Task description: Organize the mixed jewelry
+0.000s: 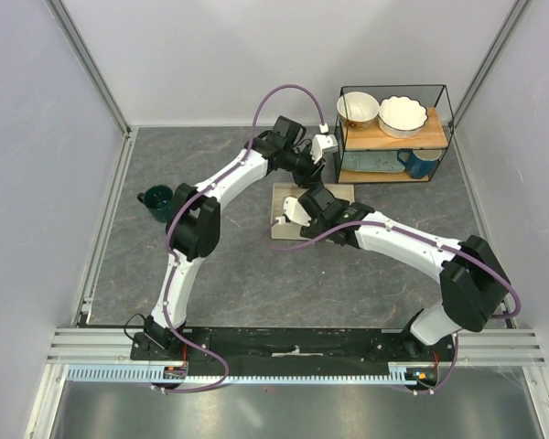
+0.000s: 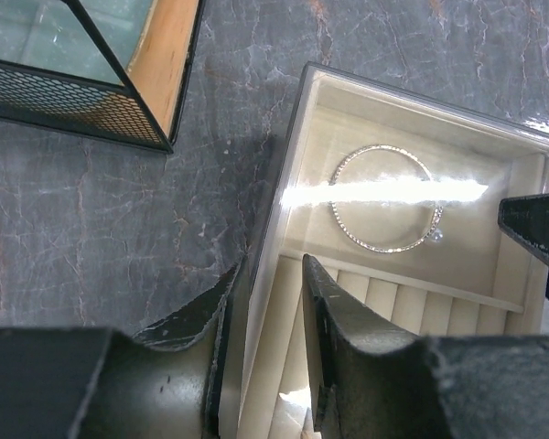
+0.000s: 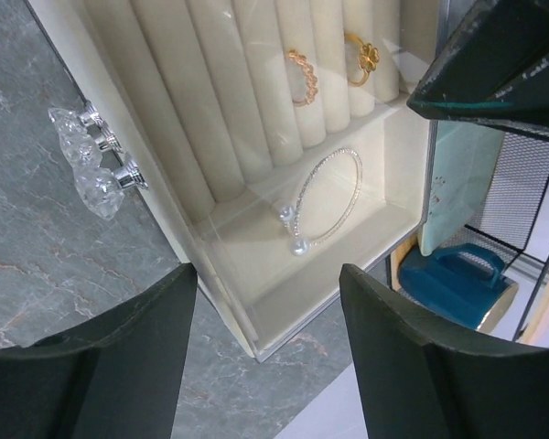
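The beige slotted tray box point(image 1: 340, 191) lies mid-table under both wrists. A thin silvery hoop point(image 2: 384, 249) with two pearl ends lies flat in its open compartment; it also shows in the right wrist view point(image 3: 358, 178). Two gold-brown rings point(image 3: 304, 82) point(image 3: 361, 57) stand in the slots. My left gripper point(image 2: 271, 265) has its jaws nearly together astride the box's side wall point(image 2: 279, 229), one finger outside, one inside. My right gripper point(image 3: 267, 274) is wide open and empty, above the box's corner point(image 3: 265, 343).
A black wire shelf point(image 1: 444, 110) at the back right holds two bowls point(image 1: 357, 110) and a blue mug point(image 1: 419, 163); its corner is near the box point(image 2: 156, 73). A dark green mug point(image 1: 157, 197) stands at the left. Clear crystal pieces point(image 3: 87, 165) sit beside the box's outer wall.
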Motion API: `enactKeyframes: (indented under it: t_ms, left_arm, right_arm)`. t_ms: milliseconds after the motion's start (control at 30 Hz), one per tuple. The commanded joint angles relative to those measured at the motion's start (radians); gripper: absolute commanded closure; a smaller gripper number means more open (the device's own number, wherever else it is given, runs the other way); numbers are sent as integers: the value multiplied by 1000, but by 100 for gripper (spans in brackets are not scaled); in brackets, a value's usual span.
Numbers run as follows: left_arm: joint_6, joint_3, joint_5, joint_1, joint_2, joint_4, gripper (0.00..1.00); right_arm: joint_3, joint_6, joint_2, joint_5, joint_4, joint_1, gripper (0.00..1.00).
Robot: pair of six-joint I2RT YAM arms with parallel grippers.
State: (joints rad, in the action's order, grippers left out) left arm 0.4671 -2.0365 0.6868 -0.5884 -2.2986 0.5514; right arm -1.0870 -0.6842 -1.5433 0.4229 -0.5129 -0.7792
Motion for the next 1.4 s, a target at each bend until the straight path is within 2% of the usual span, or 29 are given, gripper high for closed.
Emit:
enactKeyframes:
  t_ms: [0, 200, 233, 433, 633, 767, 833, 967, 1000, 1100, 1367]
  left_arm:
    - [-5, 73, -50, -7, -27, 288, 63]
    - [-42, 88, -59, 4, 59, 251, 56]
    - [-48, 91, -64, 9, 98, 242, 54]
    - [-152, 137, -119, 88, 298, 139, 41]
    - [-289, 297, -173, 202, 505, -88, 31]
    - [-304, 335, -256, 246, 585, -137, 30]
    - [-367, 367, -294, 294, 648, -200, 30]
    - [-452, 537, -392, 374, 792, -338, 29]
    - [-450, 555, -418, 384, 842, -347, 29]
    - [-420, 581, -535, 426, 898, -340, 28]
    - [-458, 604, -490, 576, 1016, -298, 27]
  right_arm:
    - [-46, 54, 61, -38, -30, 15, 28]
    - [-74, 139, 156, -125, -87, 15, 15]
    - [-76, 149, 169, -130, -90, 17, 2]
    - [-77, 189, 273, -89, -41, 47, 2]
    - [-128, 276, 315, -69, 43, 155, 2]
    - [-159, 375, 325, -61, 92, 228, 2]
    - [-186, 409, 330, -20, 128, 285, 2]
    - [-247, 511, 336, -16, 174, 431, 2]
    - [-263, 515, 338, -25, 194, 475, 2]
    - [-263, 488, 350, -1, 266, 486, 2]
    - [-324, 482, 345, 53, 378, 489, 2]
